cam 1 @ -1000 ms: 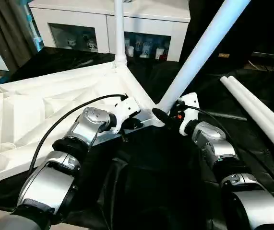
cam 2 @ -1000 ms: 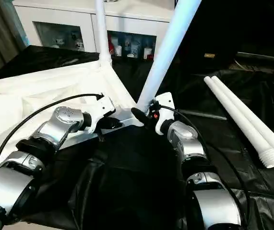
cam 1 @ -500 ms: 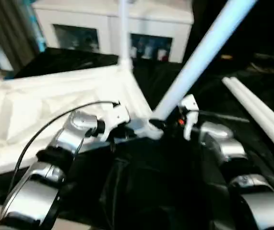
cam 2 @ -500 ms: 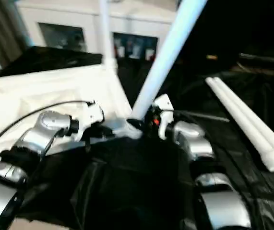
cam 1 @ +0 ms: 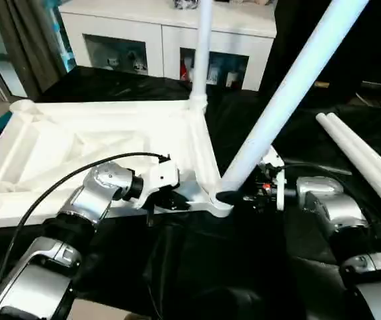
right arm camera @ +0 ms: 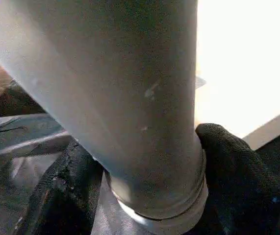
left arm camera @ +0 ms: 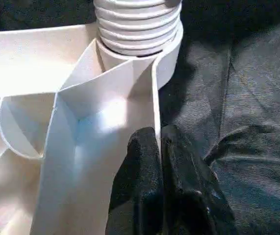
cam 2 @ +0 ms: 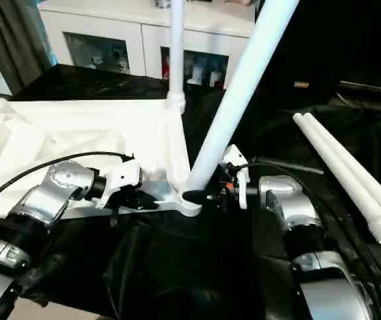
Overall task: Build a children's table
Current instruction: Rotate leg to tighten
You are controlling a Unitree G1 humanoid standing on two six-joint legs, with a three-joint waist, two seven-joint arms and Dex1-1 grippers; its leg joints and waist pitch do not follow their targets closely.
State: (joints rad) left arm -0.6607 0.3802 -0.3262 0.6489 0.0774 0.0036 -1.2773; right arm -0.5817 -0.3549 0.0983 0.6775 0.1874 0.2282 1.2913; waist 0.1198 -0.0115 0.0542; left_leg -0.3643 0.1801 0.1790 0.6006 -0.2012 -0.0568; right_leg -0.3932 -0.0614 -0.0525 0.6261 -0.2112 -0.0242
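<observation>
Children's table [cam 1: 103,137] is showing smooth white plastic; table cover [cam 1: 197,267] is presenting as creased, faintly glossy black sheet.

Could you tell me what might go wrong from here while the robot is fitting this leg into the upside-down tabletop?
1. The leg in the right gripper leans well off upright at the near corner socket, unlike the upright far leg; it may cross-thread or jam.
2. The left gripper pinches only a thin edge wall of the tabletop, so the top could slip or twist.
3. The two loose legs lie unrestrained on the black cloth and might roll.
</observation>
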